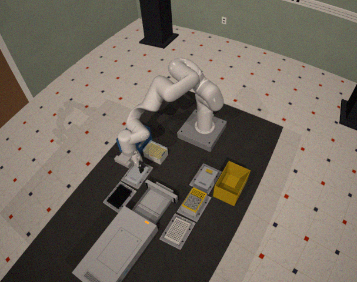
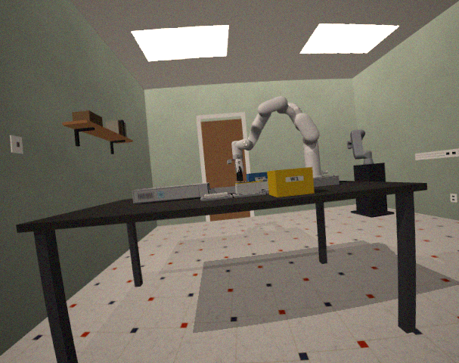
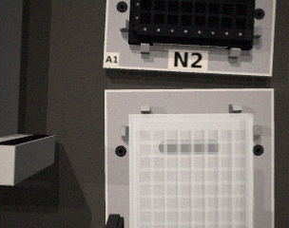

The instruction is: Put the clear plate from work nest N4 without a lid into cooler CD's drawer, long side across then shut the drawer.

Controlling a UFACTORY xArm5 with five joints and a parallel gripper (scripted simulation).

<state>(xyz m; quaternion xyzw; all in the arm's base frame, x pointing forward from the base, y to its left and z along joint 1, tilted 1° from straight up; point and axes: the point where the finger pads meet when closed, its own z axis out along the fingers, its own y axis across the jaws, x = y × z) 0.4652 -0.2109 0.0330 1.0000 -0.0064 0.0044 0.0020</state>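
The clear plate lies flat in a grey work nest; the nest's label is out of view. A grey bar mark shows on the plate's top, and I cannot tell whether a lid is on it. My gripper is open and empty. It hangs close above the plate, pointing down, with only its fingertips at the wrist view's bottom edge. The cooler CD has its drawer pulled out and empty, beside the nest. Its orange lamp is lit.
Nest N2 with a black plate is next to the clear plate's nest. A blue bin and a yellow tip box stand behind the gripper. A yellow bin and further nests stand to the right.
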